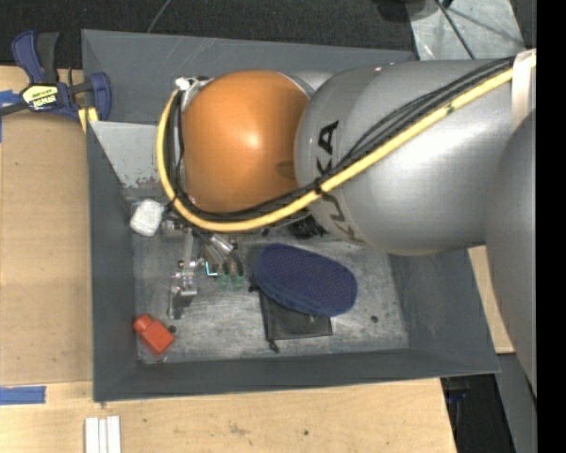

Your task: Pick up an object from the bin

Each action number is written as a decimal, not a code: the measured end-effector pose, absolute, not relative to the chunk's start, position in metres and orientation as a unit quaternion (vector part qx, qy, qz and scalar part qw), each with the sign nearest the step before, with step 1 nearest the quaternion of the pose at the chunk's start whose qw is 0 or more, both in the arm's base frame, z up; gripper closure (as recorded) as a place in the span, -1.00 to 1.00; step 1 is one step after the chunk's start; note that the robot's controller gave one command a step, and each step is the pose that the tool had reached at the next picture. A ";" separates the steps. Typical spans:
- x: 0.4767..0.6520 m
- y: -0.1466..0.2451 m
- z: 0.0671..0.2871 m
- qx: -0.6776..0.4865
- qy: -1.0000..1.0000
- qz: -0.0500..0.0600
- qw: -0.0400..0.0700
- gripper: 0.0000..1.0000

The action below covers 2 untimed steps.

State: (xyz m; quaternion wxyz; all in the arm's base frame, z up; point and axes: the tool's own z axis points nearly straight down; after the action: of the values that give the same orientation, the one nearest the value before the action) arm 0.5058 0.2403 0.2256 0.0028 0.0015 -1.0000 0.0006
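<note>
My gripper [187, 276] reaches down below the orange dome to the bin floor, left of the middle. A small white block [146, 218] lies just up and left of it, near the left wall. A small red block [154, 334] sits in the front left corner, below the gripper. A tiny green bit [232, 277] lies right beside the gripper on its right. Nothing shows as held in the gripper.
A dark blue oval pad [305, 279] lies in the middle of the bin, overlapping a flat black piece [298, 324] in front of it. The arm and its dome cover the back half of the bin.
</note>
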 end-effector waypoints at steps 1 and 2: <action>0.567 0.226 0.074 0.114 -0.993 0.000 0.001 -1.00; 0.560 0.158 0.178 0.059 -0.998 0.000 -0.005 -1.00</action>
State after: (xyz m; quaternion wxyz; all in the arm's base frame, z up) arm 0.5602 0.1584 0.1780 -0.0053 0.0591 -0.9982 0.0001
